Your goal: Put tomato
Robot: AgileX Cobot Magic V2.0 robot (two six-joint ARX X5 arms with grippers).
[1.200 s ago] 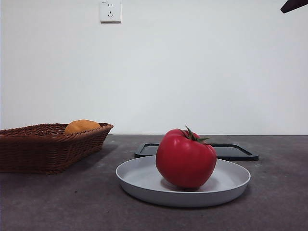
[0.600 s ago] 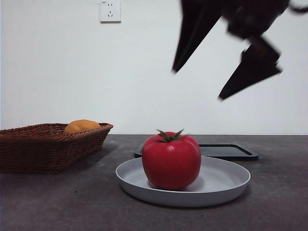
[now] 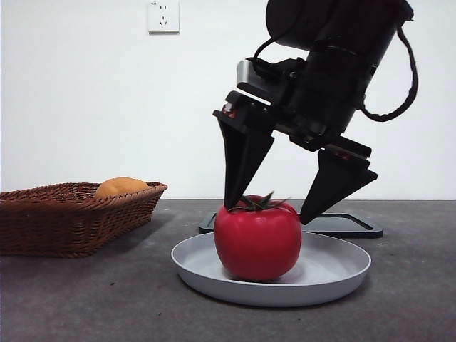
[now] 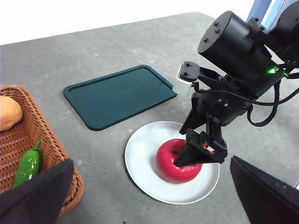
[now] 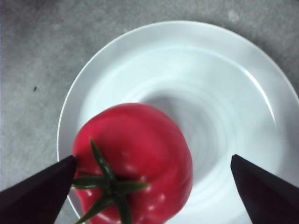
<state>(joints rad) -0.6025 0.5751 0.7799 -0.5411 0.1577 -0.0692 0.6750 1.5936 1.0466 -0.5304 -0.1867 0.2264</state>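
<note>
One tomato (image 3: 257,239), one plate (image 3: 342,274), one basket (image 3: 64,221).

A bare robotics test room: a grey table (image 3: 85,299) against a blank white wall (image 3: 85,107) with one socket (image 3: 163,16), and staged props, a wicker basket (image 3: 71,217) and dark tray (image 4: 119,95), flanking the right gripper (image 3: 267,214).

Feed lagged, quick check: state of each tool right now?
Left tool: open, holding nothing, waiting away from the plate.
Right tool: open, straddling the tomato, not gripping.
</note>
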